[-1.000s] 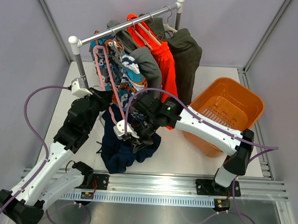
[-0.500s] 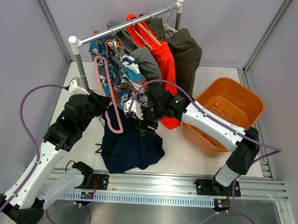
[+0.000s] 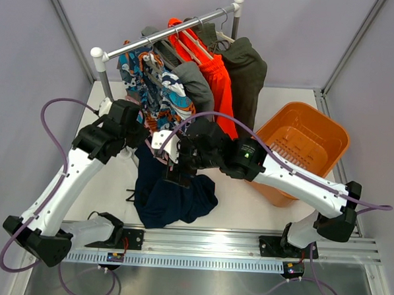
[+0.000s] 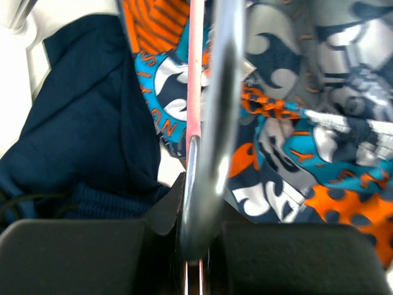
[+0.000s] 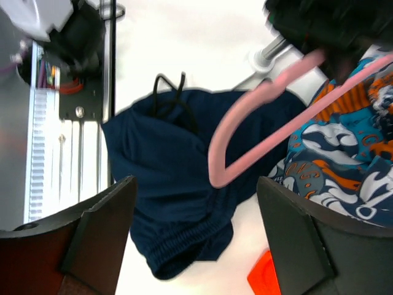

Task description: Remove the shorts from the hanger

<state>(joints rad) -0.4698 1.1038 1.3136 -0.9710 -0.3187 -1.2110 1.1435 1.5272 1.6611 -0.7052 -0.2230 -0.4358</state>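
The plain dark navy blue fabric shorts (image 3: pixel 174 198) are now seen lying in a loose heap on the white bench (image 3: pixel 237 204), between the two arms and in front of the chrome clothes rack (image 3: pixel 170 31). A second ago they were pinched in the right claw (image 3: pixel 178 173) and were being drawn down while the thin pale pink clothes hanger (image 5: pixel 261 130) was still threaded through them. Since then the right claw has been opened wide; in the right wrist view its jaws stand well apart with nothing between them, and the shorts are seen below, released. The hanger is held near the rack by the left claw (image 4: pixel 194 246), which is closed on its slim pink arm (in the overhead view the hanger is hidden behind the left arm). No navy fabric is seen draped on the hanger, though one curved end sits over the shorts in the right wrist view, so contact there cannot be ruled out. The garment is judged to have been freed. The blue, white and orange patterned shorts (image 3: pixel 161 96) hang just behind the hanger.
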